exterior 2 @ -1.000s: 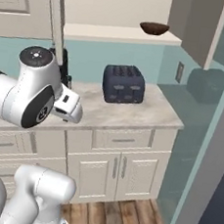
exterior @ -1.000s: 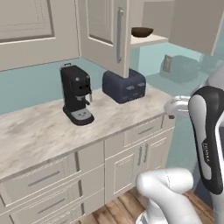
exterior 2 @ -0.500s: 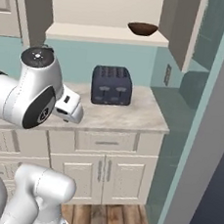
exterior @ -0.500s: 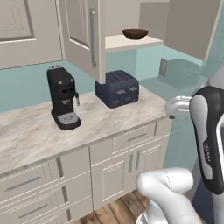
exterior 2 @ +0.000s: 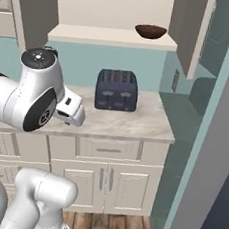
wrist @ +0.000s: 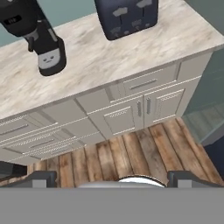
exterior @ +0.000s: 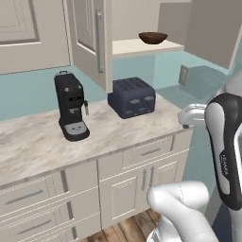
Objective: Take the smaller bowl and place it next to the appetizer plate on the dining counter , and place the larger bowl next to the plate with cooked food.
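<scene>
A small dark brown bowl [exterior: 152, 37] sits alone on an open cupboard shelf [exterior: 142, 47] high on the wall, near the shelf's right end. Below it, on the marble worktop [exterior: 94, 137], a navy toaster [exterior: 132, 97] stands near the right back corner, and a black coffee machine [exterior: 71, 107] stands further left. An open cupboard door [exterior: 90, 38] hangs just left of the shelf. The gripper [wrist: 111, 178] points down at the wooden floor [wrist: 131, 153], fingers wide apart, holding nothing. Since a second ago the base has driven, shifting the whole scene in both base views.
</scene>
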Motion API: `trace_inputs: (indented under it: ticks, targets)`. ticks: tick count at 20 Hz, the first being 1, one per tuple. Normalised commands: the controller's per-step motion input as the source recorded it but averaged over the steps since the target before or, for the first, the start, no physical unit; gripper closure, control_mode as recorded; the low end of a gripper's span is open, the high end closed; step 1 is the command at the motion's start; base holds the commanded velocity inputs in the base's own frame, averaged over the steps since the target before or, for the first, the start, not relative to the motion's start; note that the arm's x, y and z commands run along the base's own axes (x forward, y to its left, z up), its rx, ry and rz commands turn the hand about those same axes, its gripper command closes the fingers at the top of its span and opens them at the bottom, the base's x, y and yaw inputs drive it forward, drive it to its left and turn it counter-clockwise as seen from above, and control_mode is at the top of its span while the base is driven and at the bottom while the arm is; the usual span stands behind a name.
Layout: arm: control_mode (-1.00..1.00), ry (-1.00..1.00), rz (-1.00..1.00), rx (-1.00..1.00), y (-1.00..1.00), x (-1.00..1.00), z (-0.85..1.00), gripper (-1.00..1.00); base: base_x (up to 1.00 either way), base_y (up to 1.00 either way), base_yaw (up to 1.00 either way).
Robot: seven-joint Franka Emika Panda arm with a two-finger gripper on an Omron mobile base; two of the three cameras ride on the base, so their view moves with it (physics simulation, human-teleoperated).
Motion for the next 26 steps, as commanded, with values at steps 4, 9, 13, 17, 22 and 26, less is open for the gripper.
trace_inputs:
  ticks: [4, 9, 13, 17, 22, 26]
  targets:
    - [1.00, 0.00, 0.00, 0.00, 0.00, 0.00, 0.00, -1.00, 0.25, -0.36, 0.14]
    - [1.00, 0.00, 0.00, 0.00, 0.00, 0.00, 0.00, -1.00, 0.24, -0.39, 0.13]
    - [1.00, 0.00, 0.00, 0.00, 0.00, 0.00, 0.00, -1.00, 0.33, -0.27, 0.12]
    - [1.00, 0.00, 0.00, 0.00, 0.00, 0.00, 0.00, -1.00, 0.38, -0.26, 0.11]
    - [1.00, 0.00, 0.00, 0.00, 0.00, 0.00, 0.00, -1.00, 0.67, -0.35, 0.05]
    - [1.00, 0.00, 0.00, 0.00, 0.00, 0.00, 0.00, -1.00, 0.79, -0.39, 0.01]
